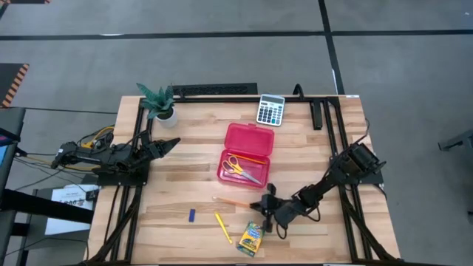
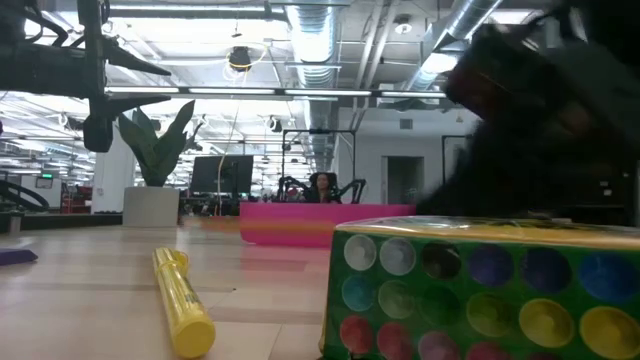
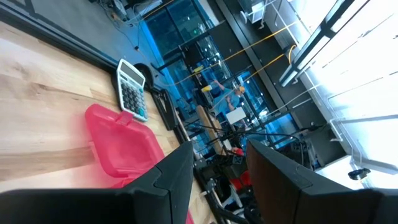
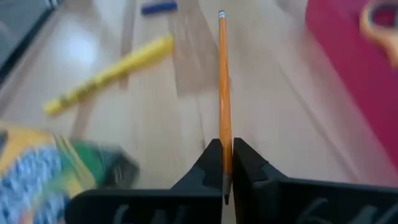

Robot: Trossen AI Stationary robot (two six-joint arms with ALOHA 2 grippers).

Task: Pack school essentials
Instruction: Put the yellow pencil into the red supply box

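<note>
1. Left gripper [image 1: 174, 141]: raised beside the potted plant [image 1: 160, 103], fingers parted, holding nothing.
2. Blue piece [image 1: 191, 215], yellow stick [image 1: 223, 227], crayon box [image 1: 250, 238]: along the table's near edge.
3. Red case [image 1: 247, 154]: open, scissors [image 1: 242, 168] inside.
4. Right gripper [image 4: 225, 169]: clamped on an orange pencil [image 4: 224, 93], between case and crayon box.

In the low view a blurred dark arm [image 2: 545, 110] hides the table's right side, and the crayon box [image 2: 480, 290] is cut off at the bottom edge. In the right wrist view the scissors [image 4: 380, 25] are blurred and cropped, and the crayon box's print is unreadable
</note>
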